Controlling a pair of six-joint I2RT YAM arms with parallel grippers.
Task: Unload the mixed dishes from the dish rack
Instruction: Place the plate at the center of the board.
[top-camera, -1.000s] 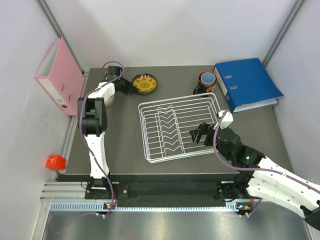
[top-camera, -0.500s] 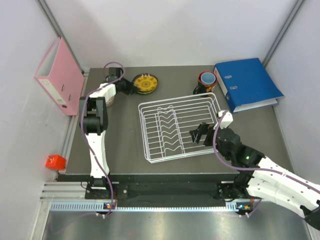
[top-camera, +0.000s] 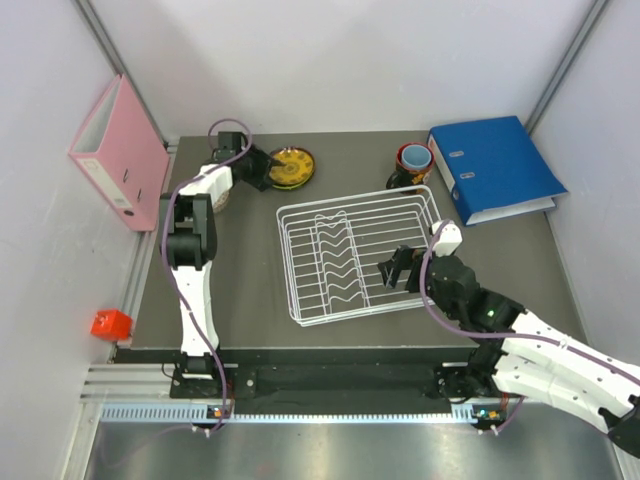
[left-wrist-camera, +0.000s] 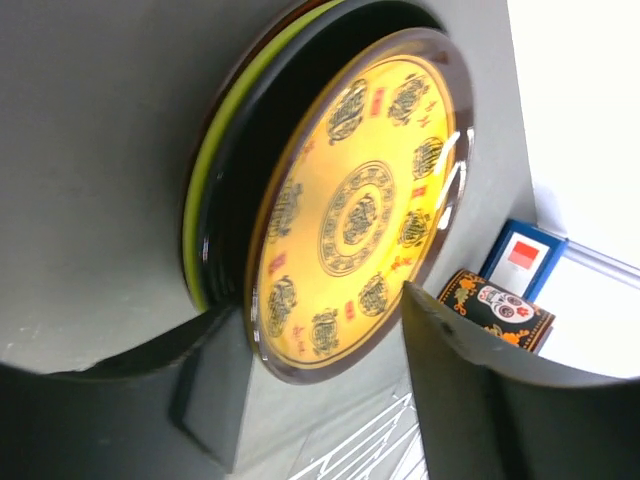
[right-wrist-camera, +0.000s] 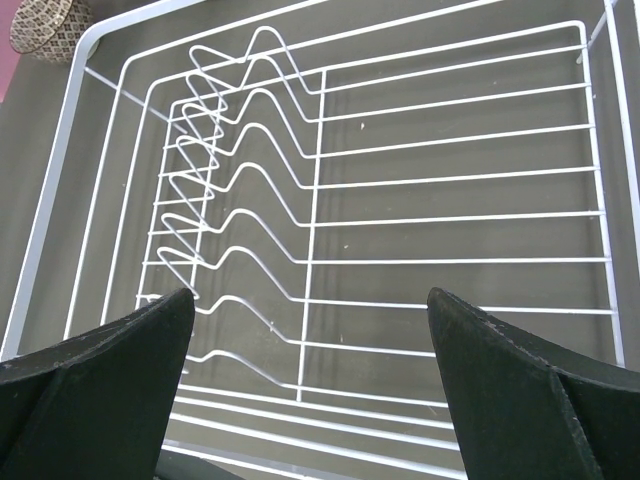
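Note:
The yellow-and-black plate lies at the back left of the table on a stack of black and lime-green plates. My left gripper is open, its fingers apart on either side of the plate's near rim. The white wire dish rack stands mid-table with nothing in it. Over the rack's near right part my right gripper hovers open and holds nothing. The dark mug stands behind the rack. A beige net-patterned bowl sits by the left arm, partly hidden.
A blue binder lies at the back right, close to the mug. A pink binder leans against the left wall. A small red object sits off the table's left edge.
My left gripper's jaws have opened off the plate's rim, and the plate now rests free on the stack. The right arm has barely moved.

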